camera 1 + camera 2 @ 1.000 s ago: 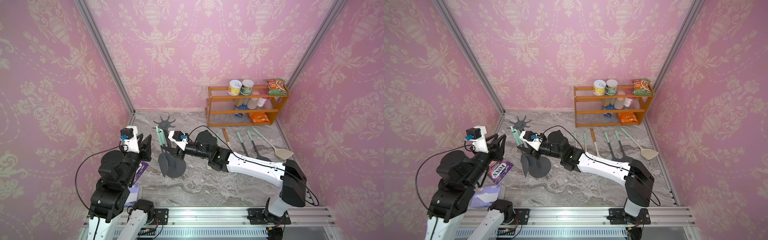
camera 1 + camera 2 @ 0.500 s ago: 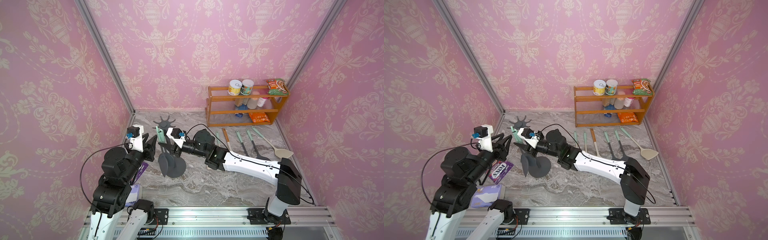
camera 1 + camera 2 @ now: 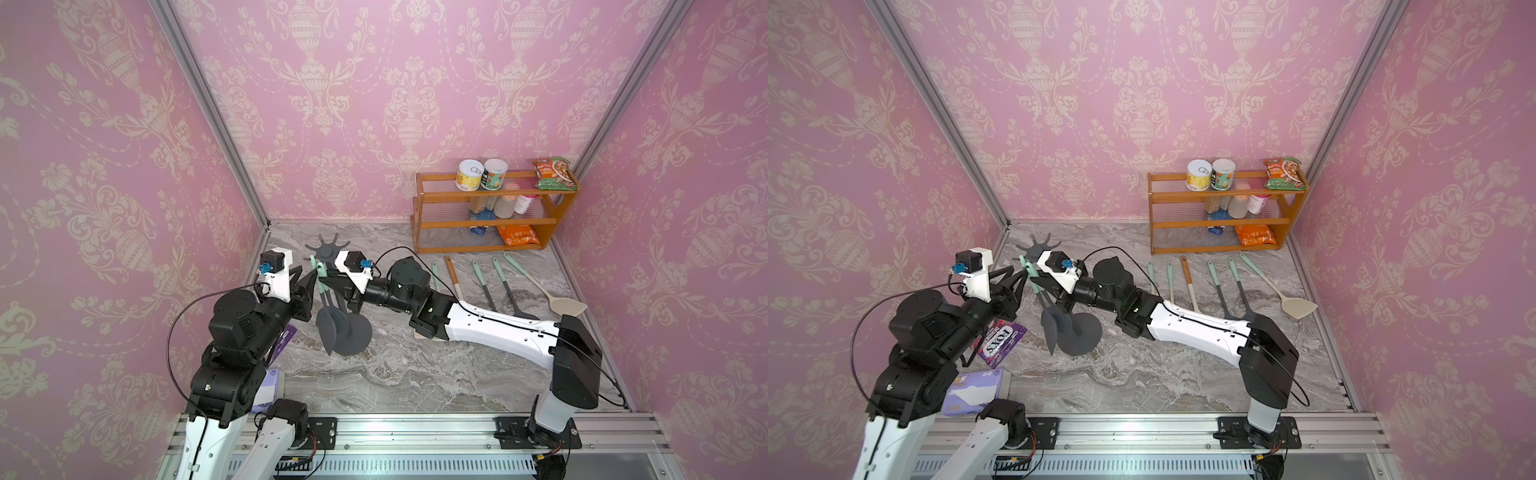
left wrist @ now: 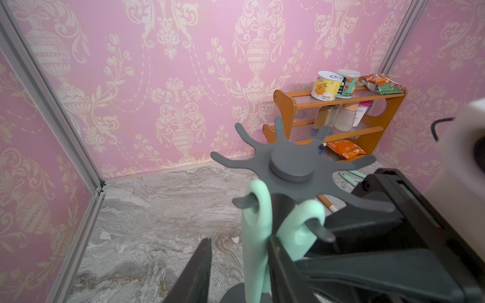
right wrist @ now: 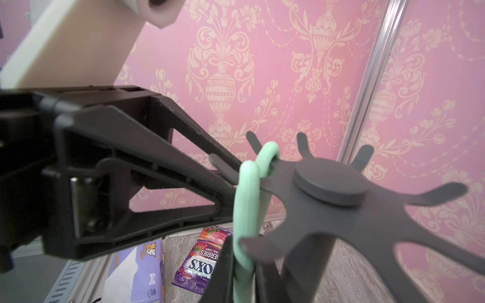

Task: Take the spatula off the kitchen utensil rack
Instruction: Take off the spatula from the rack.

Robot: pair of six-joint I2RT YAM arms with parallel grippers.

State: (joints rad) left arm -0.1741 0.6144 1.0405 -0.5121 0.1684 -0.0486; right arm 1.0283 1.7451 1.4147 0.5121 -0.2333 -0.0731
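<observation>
Hanging by its mint loop, the spatula (image 5: 242, 204) dangles from a hook of the kitchen utensil rack (image 5: 330, 183). It looks light, its handle soft and grippy, best taken just under the loop and lifted clear of the upturned hook. The right tool (image 5: 244, 275) is clamped there. The left tool (image 4: 239, 240), jaws apart, straddles the second utensil (image 4: 256, 223) alongside; the rack stands on the surface (image 3: 415, 374).

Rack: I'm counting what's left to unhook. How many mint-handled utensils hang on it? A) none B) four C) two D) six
C: in the left wrist view, two mint handles loop over neighbouring hooks of the rack.
</observation>
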